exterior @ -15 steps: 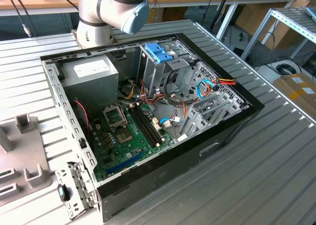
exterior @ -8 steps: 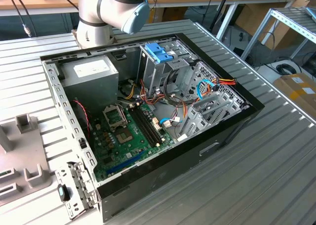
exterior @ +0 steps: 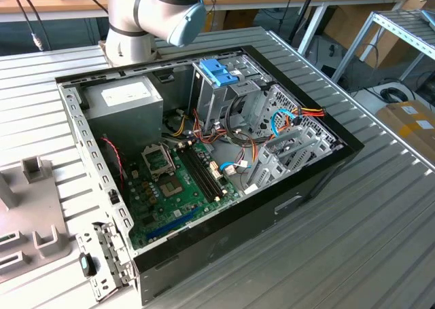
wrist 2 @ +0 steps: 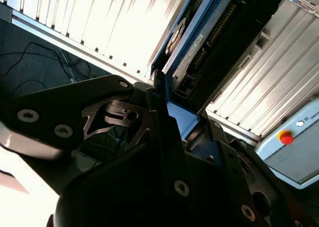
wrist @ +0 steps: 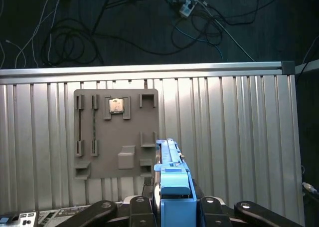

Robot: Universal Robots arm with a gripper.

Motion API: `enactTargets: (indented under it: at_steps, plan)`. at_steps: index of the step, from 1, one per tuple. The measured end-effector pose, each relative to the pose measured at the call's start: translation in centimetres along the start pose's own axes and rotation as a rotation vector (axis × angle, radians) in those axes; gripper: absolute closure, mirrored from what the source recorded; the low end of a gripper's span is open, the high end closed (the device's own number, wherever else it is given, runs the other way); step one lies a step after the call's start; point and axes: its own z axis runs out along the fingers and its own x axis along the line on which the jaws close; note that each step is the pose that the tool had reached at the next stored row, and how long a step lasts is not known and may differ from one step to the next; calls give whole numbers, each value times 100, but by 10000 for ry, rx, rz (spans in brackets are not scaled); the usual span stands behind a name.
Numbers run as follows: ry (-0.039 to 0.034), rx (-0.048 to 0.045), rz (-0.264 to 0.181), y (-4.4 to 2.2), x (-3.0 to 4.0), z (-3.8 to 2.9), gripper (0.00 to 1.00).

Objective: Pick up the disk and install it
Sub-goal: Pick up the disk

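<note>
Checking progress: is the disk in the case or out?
Out. In both wrist views the gripper holds the disk, with the table behind it.

Work surface: a ribbed silver metal table (exterior: 367, 241), its slats running unbroken under everything set on it. An open black computer case (exterior: 224, 235) lies flat on its side at the middle of the table, with a perforated metal part of its frame at its near corner. A grey plastic tray (exterior: 30, 210) with raised pockets lies at the exterior view's left; the first wrist view shows it near a table edge (wrist: 107, 132).
</note>
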Motion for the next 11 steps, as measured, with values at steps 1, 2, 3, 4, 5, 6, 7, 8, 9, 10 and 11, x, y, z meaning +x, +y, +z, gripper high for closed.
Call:
enactTargets:
  at_steps: [1,2,3,4,5,6,7,8,9,10,11]
  plan:
    - [0,0,1,-6,0,0,63]
    - [0,-1,0,-14,-1,-1,63]
    - [1,-1,1,-21,-1,-1,63]
    - [1,-1,1,-31,-2,-2,63]
    - [0,-1,0,-38,-2,-2,63]
    - [0,0,0,-47,-3,-2,63]
    - [0,-1,1,-60,-4,-3,63]
    - [0,-1,1,-67,-4,-3,63]
    - [0,-1,1,-74,-4,-4,63]
    - [0,-1,0,-86,-5,-4,63]
    - [0,-1,1,-99,-6,-5,63]
